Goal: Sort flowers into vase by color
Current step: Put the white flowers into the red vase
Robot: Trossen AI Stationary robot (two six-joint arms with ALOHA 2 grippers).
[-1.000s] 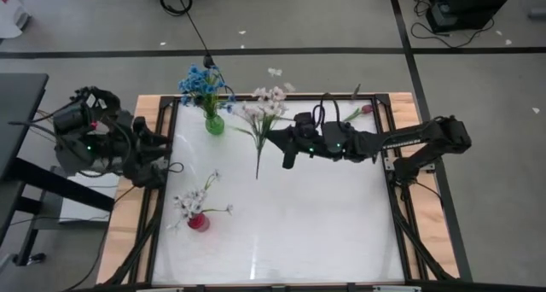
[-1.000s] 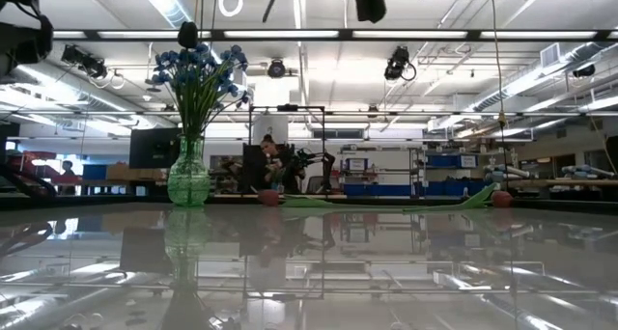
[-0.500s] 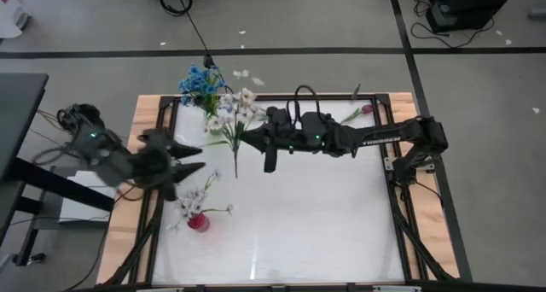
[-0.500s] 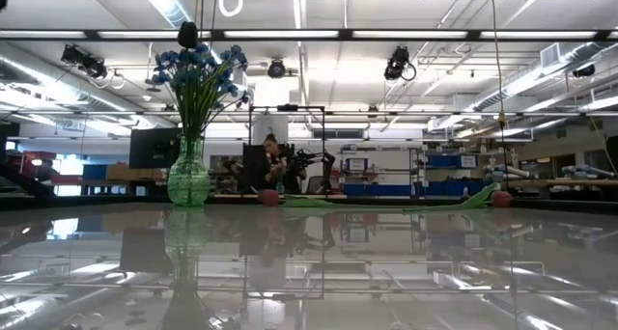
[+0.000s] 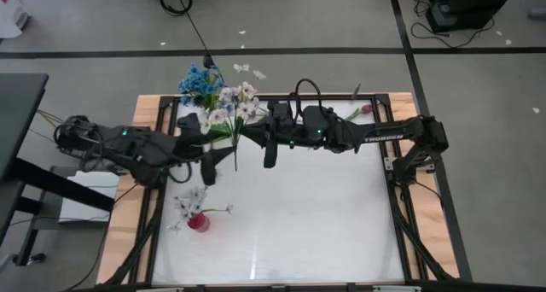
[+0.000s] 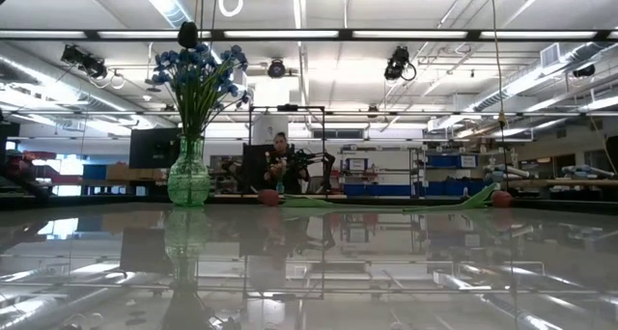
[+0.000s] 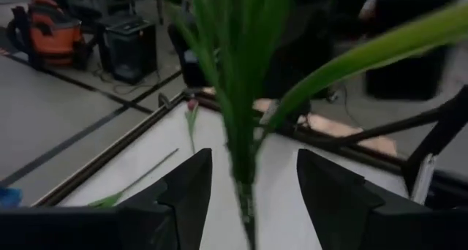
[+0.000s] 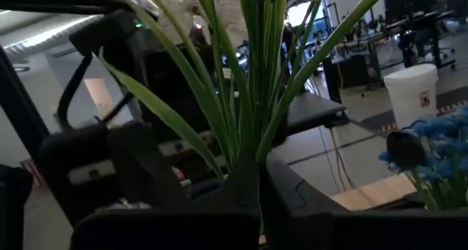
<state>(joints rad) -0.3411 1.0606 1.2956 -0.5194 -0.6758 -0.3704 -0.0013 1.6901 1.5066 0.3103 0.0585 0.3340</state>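
My right gripper (image 5: 242, 131) reaches in from the table's right, shut on a bunch of white flowers (image 5: 230, 106) with long green leaves. The bunch hangs in the air beside the blue flowers (image 5: 198, 80), which stand in the green vase (image 6: 188, 180). My left gripper (image 5: 220, 155) comes from the left and is open. Its fingers (image 7: 186, 188) stand on either side of the bunch's lower stem (image 7: 245, 199) without touching it. More white blossoms stand in a small red vase (image 5: 197, 223). A pink tulip (image 5: 365, 109) lies at the far right. My right gripper pinches the bunch's gathered stems (image 8: 248, 166) between its two fingers, below the leaves. The fingers come about level from the table's right and lie across the stems. The bunch is clear of the table, blossoms toward the far edge, bare stem end (image 5: 236, 166) toward the near edge.
The white table top (image 5: 299, 215) has a wooden frame (image 5: 128, 215) and dark rails around it. Tulip stems and leaves (image 6: 386, 203) lie along the far edge. A person shows in the room beyond the table in the low view.
My right gripper has carried the white bunch toward the table's left, up beside the blue flowers, and has rolled a little. My left gripper has swung in from beyond the table's left edge, still open, until its fingers stand around the bunch's lower stem.
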